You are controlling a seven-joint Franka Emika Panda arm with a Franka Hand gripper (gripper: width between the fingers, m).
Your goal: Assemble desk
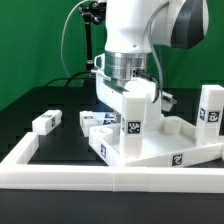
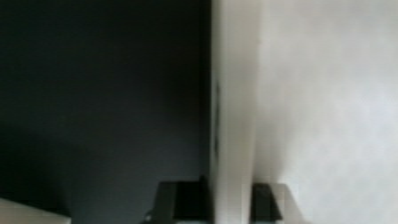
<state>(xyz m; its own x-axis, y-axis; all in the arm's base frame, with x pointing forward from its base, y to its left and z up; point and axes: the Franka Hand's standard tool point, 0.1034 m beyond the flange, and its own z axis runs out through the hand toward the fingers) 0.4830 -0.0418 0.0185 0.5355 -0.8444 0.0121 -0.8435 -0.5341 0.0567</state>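
The white desk tabletop panel [image 1: 175, 142] lies on the black surface at the exterior view's right. My gripper [image 1: 128, 95] is shut on the panel's edge, near an upright white leg [image 1: 133, 118] with a square tag at the panel's left corner. Whether the leg touches the panel I cannot tell. Another leg [image 1: 210, 105] stands upright at the panel's far right corner. Two loose legs lie to the left, one near [image 1: 95, 120] and one farther [image 1: 45, 122]. In the wrist view the panel's held edge [image 2: 228, 120] runs between my dark fingers [image 2: 180, 202], with the gripper [image 2: 224, 202] closed on it.
The long white rim [image 1: 100, 178] frames the black surface along the front and left. A black post and cable [image 1: 90, 40] stand behind the arm. A green backdrop lies beyond.
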